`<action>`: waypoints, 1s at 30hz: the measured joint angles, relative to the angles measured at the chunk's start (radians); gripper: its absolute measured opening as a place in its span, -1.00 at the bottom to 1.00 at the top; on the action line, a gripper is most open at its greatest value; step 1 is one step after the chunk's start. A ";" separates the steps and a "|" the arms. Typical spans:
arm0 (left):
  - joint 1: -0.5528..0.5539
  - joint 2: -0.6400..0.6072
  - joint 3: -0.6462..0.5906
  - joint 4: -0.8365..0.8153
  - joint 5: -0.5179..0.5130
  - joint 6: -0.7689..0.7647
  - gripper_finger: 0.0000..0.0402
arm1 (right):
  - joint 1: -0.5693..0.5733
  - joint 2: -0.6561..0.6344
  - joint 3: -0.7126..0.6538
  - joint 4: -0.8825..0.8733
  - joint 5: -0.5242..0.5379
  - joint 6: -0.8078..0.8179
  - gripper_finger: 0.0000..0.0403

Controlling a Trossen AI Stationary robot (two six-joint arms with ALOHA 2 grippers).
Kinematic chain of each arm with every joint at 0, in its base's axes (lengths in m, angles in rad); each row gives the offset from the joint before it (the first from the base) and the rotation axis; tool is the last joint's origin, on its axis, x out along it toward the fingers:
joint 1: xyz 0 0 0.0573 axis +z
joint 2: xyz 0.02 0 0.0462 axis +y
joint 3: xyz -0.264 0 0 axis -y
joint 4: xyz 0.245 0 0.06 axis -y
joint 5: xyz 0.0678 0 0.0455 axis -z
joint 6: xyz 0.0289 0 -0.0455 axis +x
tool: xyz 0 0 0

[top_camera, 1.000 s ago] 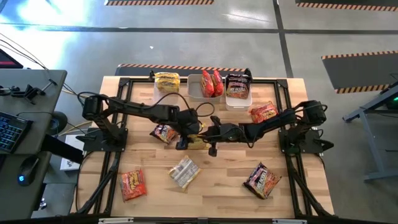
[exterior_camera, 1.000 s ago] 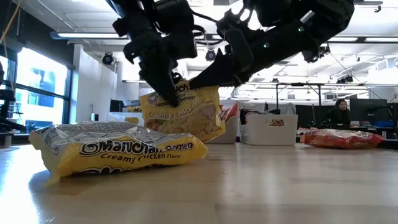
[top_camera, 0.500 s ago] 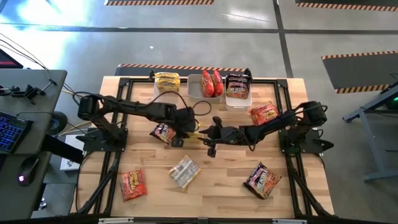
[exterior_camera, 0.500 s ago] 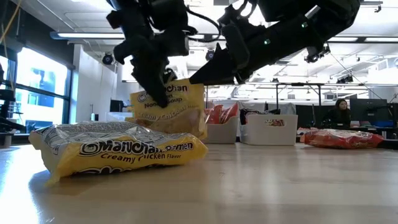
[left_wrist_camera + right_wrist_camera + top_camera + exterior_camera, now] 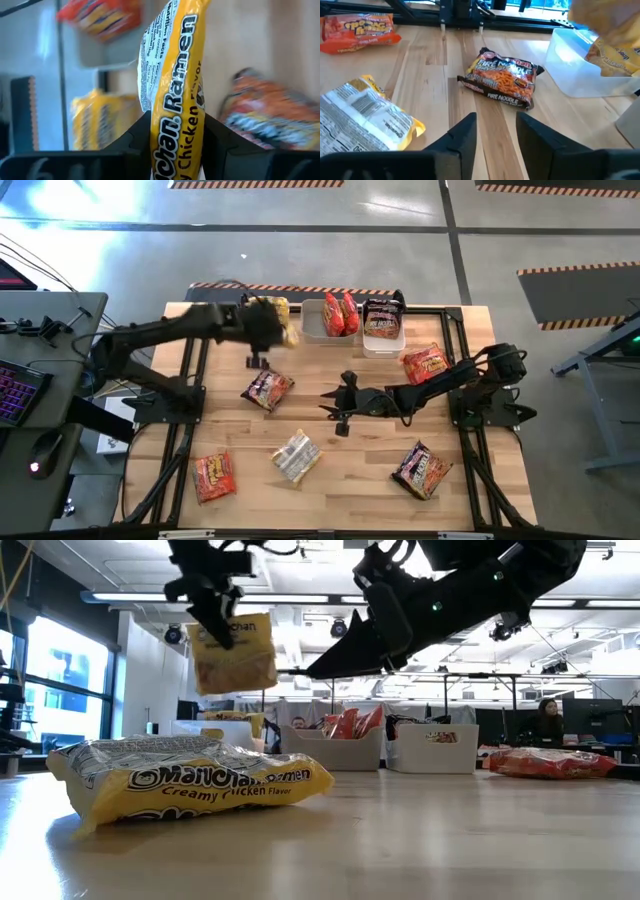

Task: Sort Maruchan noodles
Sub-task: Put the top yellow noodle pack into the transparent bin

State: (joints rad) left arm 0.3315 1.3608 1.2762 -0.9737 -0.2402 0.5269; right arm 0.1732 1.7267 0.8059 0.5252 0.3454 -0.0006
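The yellow packet (image 5: 234, 652), held a second ago between both grippers at the table's middle, is now gripped by the left gripper (image 5: 262, 332) alone. It is lifted clear of the wood and carried to the far left part of the table, near the tub with yellow packets (image 5: 268, 310). In the low view it hangs high, above the nearer yellow packet lying on the table. The right gripper (image 5: 328, 394) is let go of it; its fingers (image 5: 465, 137) are now parted with nothing between them, over the middle of the table.
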 joint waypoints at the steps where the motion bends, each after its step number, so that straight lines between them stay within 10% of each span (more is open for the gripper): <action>1: 0.034 -0.004 0.001 -0.001 0.005 0.015 -0.54 | 0.000 0.000 0.000 -0.001 0.000 0.000 -0.43; 14: 0.366 0.156 -0.001 0.052 0.105 0.260 -0.53 | 0.000 0.000 -0.001 -0.005 0.000 -0.004 -0.49; 30: 0.451 0.317 0.000 0.141 0.173 0.333 -0.53 | 0.000 0.000 -0.002 -0.005 0.000 0.000 -0.49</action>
State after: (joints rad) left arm 0.7823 1.6776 1.2758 -0.8327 -0.0671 0.8597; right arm 0.1734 1.7267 0.8036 0.5198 0.3457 -0.0010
